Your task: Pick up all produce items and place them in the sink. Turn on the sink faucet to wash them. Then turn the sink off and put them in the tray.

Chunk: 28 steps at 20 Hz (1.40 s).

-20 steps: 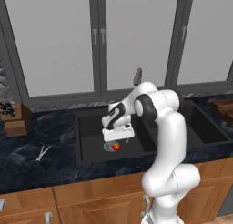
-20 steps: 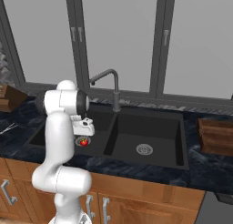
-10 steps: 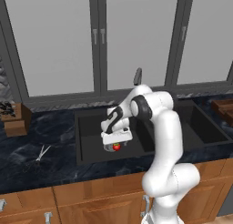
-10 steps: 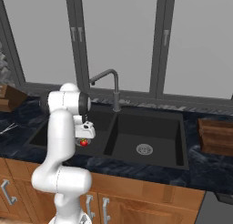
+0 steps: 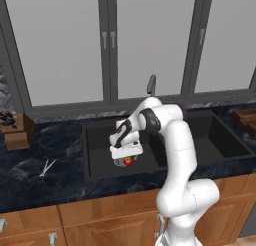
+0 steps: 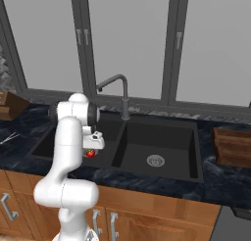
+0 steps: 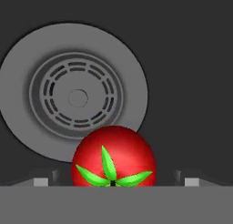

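Lower than a second ago, my pincer (image 5: 127, 159) now sits deep in the left basin of the sink (image 6: 162, 134), while the red fruit (image 7: 113, 158) lies in the same spot on the basin floor. My pincer is spread fully wide and grasps nothing. In the hand view the two fingertips (image 7: 41, 181) stand to either side of the fruit with open room between each tip and its red skin; I think they are not touching it, though the tips sit so low in that view that I cannot be sure. The fruit has its green top turned toward me and lies at the rim of the round silver drain (image 7: 75, 98), overlapping its near edge.

No brand, label or writing can be read anywhere.

From the left base view the fruit shows just beneath my pincer, with bare black basin floor around it and the front wall of the sink nearby. The faucet (image 6: 120, 95) stands behind the divider between the two basins, well apart from my hand. The right basin holds its own drain (image 6: 155, 160). The tray (image 6: 234, 147) rests on the dark marbled table (image 5: 60, 140) to the right of the sink. On the left stretch of table lie the scissors (image 5: 45, 169), and further back the wooden block (image 5: 17, 131).
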Available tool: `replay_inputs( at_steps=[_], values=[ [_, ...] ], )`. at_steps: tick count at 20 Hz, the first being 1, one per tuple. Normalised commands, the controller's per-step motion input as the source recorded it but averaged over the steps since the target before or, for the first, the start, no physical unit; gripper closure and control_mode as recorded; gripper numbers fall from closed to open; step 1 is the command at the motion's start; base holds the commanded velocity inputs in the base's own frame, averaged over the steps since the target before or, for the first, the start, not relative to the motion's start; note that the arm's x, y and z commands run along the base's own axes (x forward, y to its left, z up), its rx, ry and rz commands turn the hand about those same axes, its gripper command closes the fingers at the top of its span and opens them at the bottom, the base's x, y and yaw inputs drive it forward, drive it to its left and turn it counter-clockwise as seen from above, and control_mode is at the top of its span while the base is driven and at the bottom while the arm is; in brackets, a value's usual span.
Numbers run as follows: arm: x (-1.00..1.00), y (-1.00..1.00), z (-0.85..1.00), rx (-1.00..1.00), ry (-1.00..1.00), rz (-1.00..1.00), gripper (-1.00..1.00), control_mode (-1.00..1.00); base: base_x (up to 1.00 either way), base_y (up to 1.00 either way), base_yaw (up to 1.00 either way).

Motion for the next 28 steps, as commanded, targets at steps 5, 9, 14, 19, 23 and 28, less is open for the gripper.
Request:
replay_inputs(
  at_steps=[5, 9, 14, 19, 23, 28],
  values=[
    [0.26, 0.0, -0.27, 0.0, 0.0, 0.02, -1.0, -1.0, 0.0, 0.0, 0.0],
    [-0.14, 0.0, -0.07, 0.0, 0.0, 0.03, 1.0, -1.0, 0.0, 0.0, 0.0],
    [-0.26, 0.0, -0.01, 0.0, 0.0, 0.0, 1.0, -1.0, 0.0, 0.0, 0.0],
    [-0.39, 0.0, 0.34, 0.0, -0.05, 0.0, 1.0, -1.0, 0.0, 0.0, 0.0],
    [-0.46, 0.0, 1.0, 0.0, -0.24, 0.0, 1.0, -1.0, 0.0, 0.0, 0.0],
    [-0.48, 0.0, 1.0, 0.0, -0.3, 0.0, 1.0, -1.0, 0.0, 0.0, 0.0]
  ],
)
